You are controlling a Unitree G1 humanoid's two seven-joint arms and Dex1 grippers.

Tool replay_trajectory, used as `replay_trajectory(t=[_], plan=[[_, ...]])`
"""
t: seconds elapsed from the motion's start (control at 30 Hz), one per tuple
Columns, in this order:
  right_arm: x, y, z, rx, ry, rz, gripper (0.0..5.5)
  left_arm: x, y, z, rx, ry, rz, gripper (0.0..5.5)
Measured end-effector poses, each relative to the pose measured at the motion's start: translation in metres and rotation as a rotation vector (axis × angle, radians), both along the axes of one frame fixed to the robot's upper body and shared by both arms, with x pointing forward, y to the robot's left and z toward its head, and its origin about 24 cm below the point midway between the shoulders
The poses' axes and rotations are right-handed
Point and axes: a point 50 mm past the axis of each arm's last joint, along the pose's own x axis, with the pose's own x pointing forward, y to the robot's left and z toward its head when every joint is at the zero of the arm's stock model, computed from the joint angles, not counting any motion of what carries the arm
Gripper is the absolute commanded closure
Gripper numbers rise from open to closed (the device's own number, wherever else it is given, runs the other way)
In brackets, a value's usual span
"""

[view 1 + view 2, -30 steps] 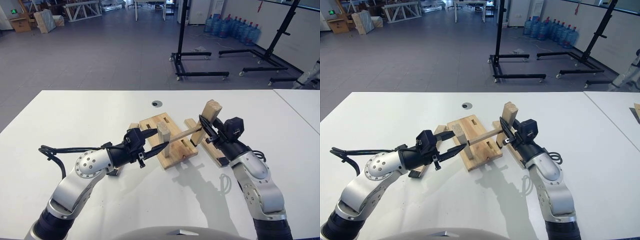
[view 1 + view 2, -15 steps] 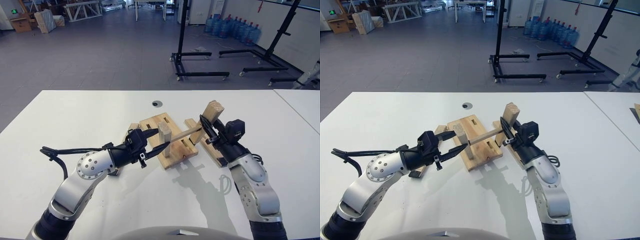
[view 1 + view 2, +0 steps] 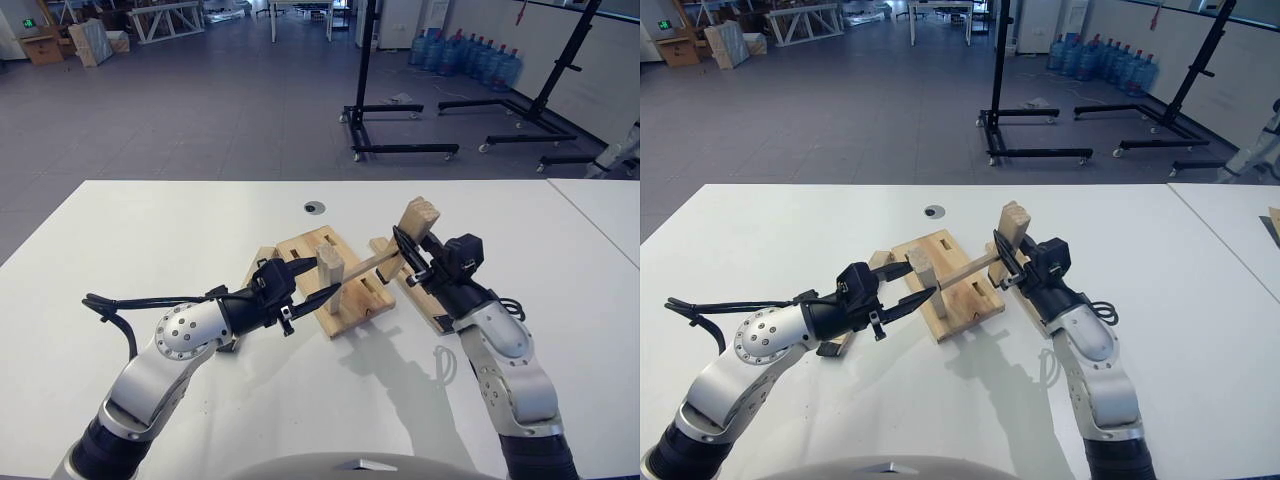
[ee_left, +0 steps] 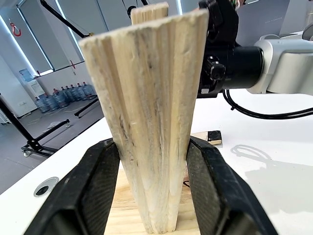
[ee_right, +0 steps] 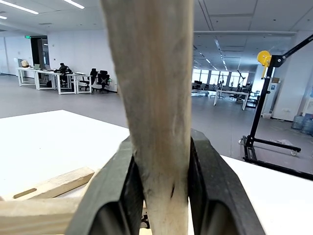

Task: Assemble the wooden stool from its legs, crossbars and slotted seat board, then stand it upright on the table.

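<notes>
At the centre of the eye view, the left gripper point(image 3: 326, 277) pinches a short leg point(image 3: 329, 259) above the seat board point(image 3: 346, 304). The right gripper point(image 3: 408, 255) clamps a taller leg point(image 3: 420, 215), and a crossbar point(image 3: 368, 265) seemingly joins the two. Left wrist view: pads point(image 4: 98, 188) squeeze the short leg. Right wrist view: pads point(image 5: 115, 196) grip the taller leg.

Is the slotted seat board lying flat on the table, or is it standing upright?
Lying flat: the seat board rests with its broad face on the table.
</notes>
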Motion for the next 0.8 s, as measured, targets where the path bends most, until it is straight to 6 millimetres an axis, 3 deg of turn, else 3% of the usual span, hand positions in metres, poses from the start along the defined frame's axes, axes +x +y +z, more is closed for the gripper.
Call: replay_trajectory(t=[0.33,0.8], plan=[[0.004,-0.003,0.011,0.05,0.124,0.037,4.51,0.0,0.0,-0.001,0.002,0.002,0.005,3.49],[0.004,-0.003,0.027,-0.003,0.135,0.074,4.51,-0.001,0.001,-0.001,-0.002,-0.004,0.008,3.49]])
